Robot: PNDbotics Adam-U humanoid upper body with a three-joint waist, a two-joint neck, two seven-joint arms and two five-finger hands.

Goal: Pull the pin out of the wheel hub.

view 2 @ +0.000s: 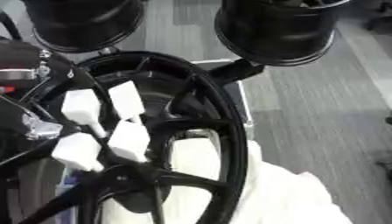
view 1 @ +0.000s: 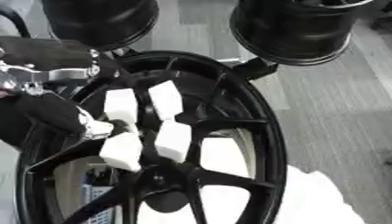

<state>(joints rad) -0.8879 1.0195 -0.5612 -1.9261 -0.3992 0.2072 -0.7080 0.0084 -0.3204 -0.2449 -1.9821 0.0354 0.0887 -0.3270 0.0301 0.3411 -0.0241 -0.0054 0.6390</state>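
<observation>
At the left edge our left arm comes in over the wheel's (view 1: 264, 127) rim, and its left hand (view 1: 73, 120) sits as a black bulk with a silver joint against the upper left spokes. Whether that hand is open or closed we cannot tell, since its outline runs into the black of the wheel. Just right of it, four white blocks (view 1: 165, 99) lie in two rows across the spokes, each row running down from near the top rim toward the hub (view 1: 157, 177). We cannot say whether they belong to the hand or are parts set on the wheel. The hub lies below and a little right of the hand, toward the lower middle of the wheel where the spokes meet. We cannot make out the pin itself. A dark rounded piece (view 1: 165, 202) just under the hub may be part of it, but that is only our guess. If the pin stands in the hub, we judge its axis runs through the wheel's face, so the pull would go straight out from the face and the hand must first come down along the spokes. The left hand is the nearer one; the right hand is not in view. Beyond the right rim lies a white mass (view 1: 321, 201) at the lower right corner, and two other black wheels (view 1: 295, 30) stand past the top rim.
</observation>
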